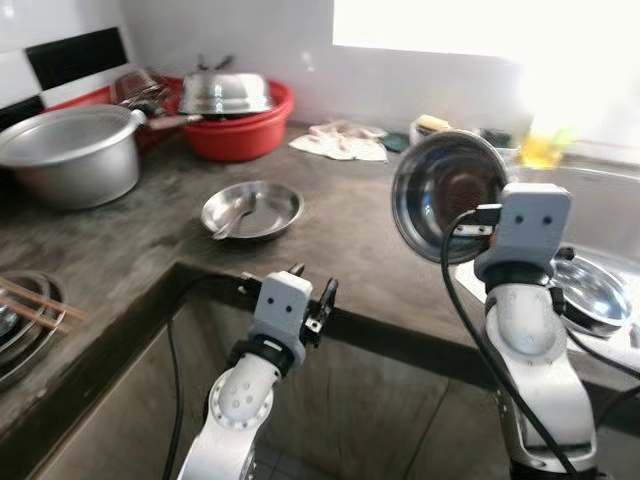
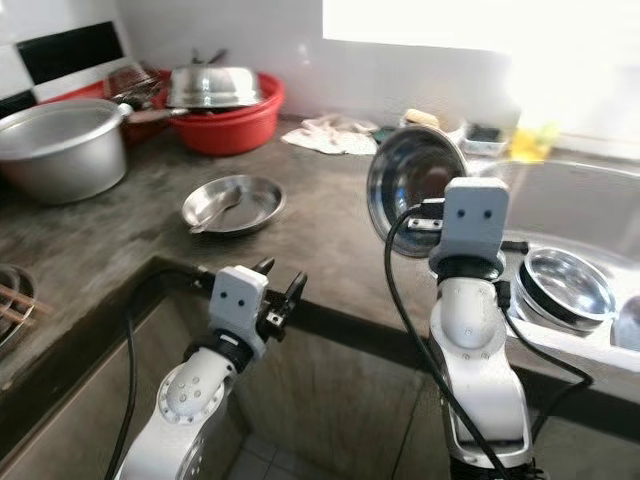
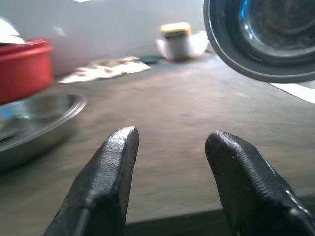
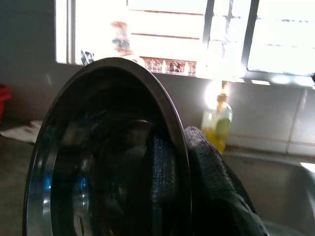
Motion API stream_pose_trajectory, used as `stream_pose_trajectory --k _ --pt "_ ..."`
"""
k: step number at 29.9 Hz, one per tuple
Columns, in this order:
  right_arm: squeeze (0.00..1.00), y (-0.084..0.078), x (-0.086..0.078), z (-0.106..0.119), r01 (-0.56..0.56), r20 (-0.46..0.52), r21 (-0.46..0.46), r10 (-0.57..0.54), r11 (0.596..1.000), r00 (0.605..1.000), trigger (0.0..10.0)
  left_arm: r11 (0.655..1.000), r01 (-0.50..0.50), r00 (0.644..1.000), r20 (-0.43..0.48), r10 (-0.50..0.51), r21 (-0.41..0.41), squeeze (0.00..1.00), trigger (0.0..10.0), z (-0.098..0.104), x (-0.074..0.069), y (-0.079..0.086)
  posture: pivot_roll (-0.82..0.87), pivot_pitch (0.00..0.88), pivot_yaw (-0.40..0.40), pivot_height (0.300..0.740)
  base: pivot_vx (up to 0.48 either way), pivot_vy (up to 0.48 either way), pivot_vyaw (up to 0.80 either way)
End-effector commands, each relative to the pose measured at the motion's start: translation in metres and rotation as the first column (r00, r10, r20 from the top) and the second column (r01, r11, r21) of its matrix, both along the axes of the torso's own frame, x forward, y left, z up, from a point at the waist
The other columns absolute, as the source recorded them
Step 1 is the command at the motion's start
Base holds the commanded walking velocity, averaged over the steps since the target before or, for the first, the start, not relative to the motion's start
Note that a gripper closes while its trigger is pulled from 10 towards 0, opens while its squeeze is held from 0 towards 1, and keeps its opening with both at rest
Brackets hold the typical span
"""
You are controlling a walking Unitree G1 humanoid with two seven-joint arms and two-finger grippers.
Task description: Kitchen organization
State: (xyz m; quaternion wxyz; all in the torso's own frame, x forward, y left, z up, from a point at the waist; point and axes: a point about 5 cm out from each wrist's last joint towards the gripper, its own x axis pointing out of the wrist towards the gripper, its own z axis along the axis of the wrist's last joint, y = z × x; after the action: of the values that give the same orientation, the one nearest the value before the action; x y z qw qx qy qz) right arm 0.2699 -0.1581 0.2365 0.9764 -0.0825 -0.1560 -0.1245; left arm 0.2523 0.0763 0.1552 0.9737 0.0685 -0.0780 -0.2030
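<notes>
The left gripper (image 1: 312, 296) sits nearest, raised at the front edge of the dark stone counter (image 1: 350, 250), its two black fingers (image 3: 106, 182) spread apart with nothing between them. Just beyond it on the counter lies a shallow steel plate (image 1: 252, 209) with a spoon (image 1: 234, 218) resting in it. To the right, the right gripper (image 4: 172, 172) is lifted above the counter and clamped on the rim of a steel bowl (image 1: 447, 190), one finger inside the bowl and one behind it; the bowl is tilted up on edge, its hollow facing the robot. Below and right of that arm, another steel bowl (image 1: 592, 292) sits in the sink (image 1: 600, 200). Farther back, a crumpled cloth (image 1: 340, 141) lies near the wall, a red basin (image 1: 240, 125) holds a steel lid (image 1: 225, 93), and a large aluminium pot (image 1: 70, 152) stands at the far left. A yellow bottle (image 4: 216, 123) stands by the sink under the window
</notes>
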Motion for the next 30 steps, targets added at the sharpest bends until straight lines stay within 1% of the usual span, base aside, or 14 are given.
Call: stream_pose_trajectory --k 1,4,11,14,15,16,17,18,23,24,26,30 --pt "0.00 -0.002 -0.001 0.006 0.005 0.028 -0.002 -0.005 1.000 1.000 0.0 1.000 0.005 1.000 -0.005 -0.005 -0.013 0.00 10.0 0.002 -0.001 -0.003 0.02 0.016 0.013 0.740 0.000 0.000 -0.78" --pt "0.00 -0.003 0.000 0.005 0.007 0.025 -0.002 -0.007 1.000 1.000 0.0 0.999 -0.012 1.000 -0.014 0.011 -0.032 0.00 10.0 0.002 0.002 -0.002 0.02 0.016 0.013 0.740 0.000 0.000 -0.78" --pt "0.00 -0.003 0.004 0.005 0.008 0.015 -0.018 -0.007 1.000 1.000 0.0 1.000 -0.022 1.000 0.018 0.022 -0.015 0.00 10.0 0.005 0.002 0.001 0.02 0.015 0.012 0.740 0.000 0.000 -0.78" --pt "0.00 -0.003 0.004 0.004 0.005 0.012 -0.021 -0.004 1.000 1.000 0.0 1.000 -0.022 1.000 0.018 0.022 -0.012 0.00 10.0 0.005 0.001 0.001 0.03 0.015 0.007 0.740 0.283 -0.386 -0.78" --pt "0.00 -0.002 0.005 0.004 0.000 0.008 -0.028 0.000 1.000 1.000 0.0 1.000 -0.021 1.000 0.014 0.021 -0.014 0.00 10.0 0.005 0.001 0.001 0.03 0.017 0.009 0.740 0.277 -0.390 0.00" --pt "0.00 -0.001 0.005 0.003 -0.003 0.005 -0.036 0.003 0.999 1.000 2.2 1.000 -0.023 1.000 0.007 0.023 -0.021 0.00 10.0 0.004 0.001 0.001 0.03 0.017 0.010 0.740 0.345 -0.296 0.00" --pt "0.00 0.000 0.006 0.001 -0.009 -0.006 -0.039 0.009 0.999 1.000 5.5 0.999 -0.031 1.000 -0.002 0.031 -0.031 0.00 10.0 0.004 0.001 0.001 0.03 0.016 0.009 0.740 0.000 0.000 0.00" --pt "0.00 0.001 0.007 -0.002 -0.022 -0.026 -0.044 0.021 0.999 0.999 10.0 0.998 -0.051 0.999 -0.011 0.051 -0.040 0.00 10.0 0.004 0.002 0.003 0.03 0.018 0.006 0.740 0.000 0.000 0.00" --pt "0.00 0.003 0.009 -0.007 -0.053 -0.057 -0.041 0.051 0.998 0.997 10.0 0.997 -0.063 0.998 -0.010 0.063 -0.037 0.00 10.0 0.005 0.003 0.006 0.03 0.021 0.005 0.740 0.000 0.000 0.00" --pt "0.00 0.006 0.012 -0.011 -0.097 -0.094 -0.032 0.094 0.995 0.991 10.0 0.998 -0.063 0.998 0.020 0.063 -0.015 0.00 10.0 0.007 0.001 0.007 0.03 0.021 0.005 0.740 0.000 0.000 0.00" --pt "0.00 0.007 0.013 -0.013 -0.121 -0.103 -0.020 0.119 0.992 0.988 10.0 0.997 -0.072 0.997 0.023 0.072 0.001 0.00 10.0 0.006 0.001 0.008 0.04 0.022 0.005 0.740 0.311 -0.360 0.00" --pt "0.00 0.005 0.016 -0.012 -0.137 -0.107 0.000 0.136 0.991 0.985 10.0 0.997 -0.074 0.997 0.015 0.074 0.004 0.00 10.0 0.004 0.001 0.008 0.03 0.023 0.001 0.740 0.295 -0.374 0.00"
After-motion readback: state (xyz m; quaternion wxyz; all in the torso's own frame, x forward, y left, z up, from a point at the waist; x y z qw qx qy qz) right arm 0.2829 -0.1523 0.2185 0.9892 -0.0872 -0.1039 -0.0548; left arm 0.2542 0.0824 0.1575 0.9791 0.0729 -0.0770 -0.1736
